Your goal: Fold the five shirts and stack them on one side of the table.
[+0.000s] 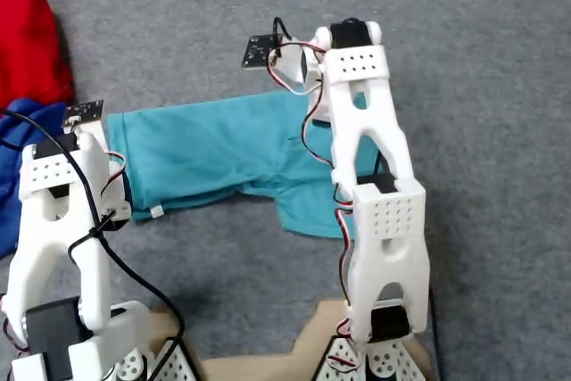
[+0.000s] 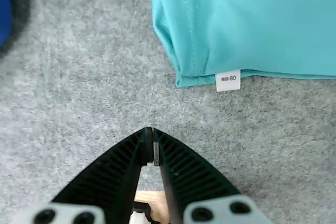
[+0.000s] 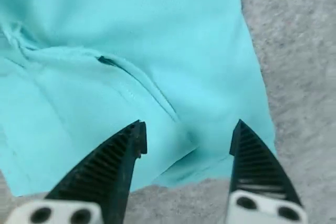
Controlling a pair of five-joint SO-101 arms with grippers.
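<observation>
One teal shirt (image 1: 214, 153) lies creased and partly folded mid-way across the grey surface (image 1: 491, 86), with one small white label (image 2: 228, 80) of tiny dark print at its hem corner. Past that hem lie one red shirt (image 1: 27, 37) and one blue shirt (image 1: 13, 149). The left pincer (image 2: 152, 132), closed on nothing, hangs just beside the label; the right pincer (image 3: 189, 124) is partly open over the teal shirt's edge
</observation>
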